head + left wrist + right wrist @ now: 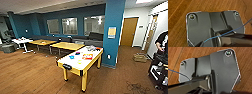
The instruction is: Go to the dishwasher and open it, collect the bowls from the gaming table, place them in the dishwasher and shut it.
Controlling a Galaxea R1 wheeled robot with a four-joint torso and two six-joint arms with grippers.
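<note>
I see an office break lounge: a warm brown wood-plank floor (30,72), deep teal painted walls (25,23) with interior glass windows (69,25), a long grey sofa (87,40), yellow-topped tables (67,45), and a white-topped, yellow-legged gaming table (75,63) strewn with colourful boxes.

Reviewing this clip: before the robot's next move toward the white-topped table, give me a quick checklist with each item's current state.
1. Gaming table in head view, ahead on the wooden floor: ok.
2. Blue bowl on the tabletop: ok.
3. Dark bowl on the tabletop, beyond the blue one: ok, though small and blurred.
4. Bare floor between the camera and the table's near end: ok.
5. Person at the right edge beside a cart, apart from the table: ok.
6. Whether either claw is open or shut: cannot tell; the wrist views look down at the floor.
</note>
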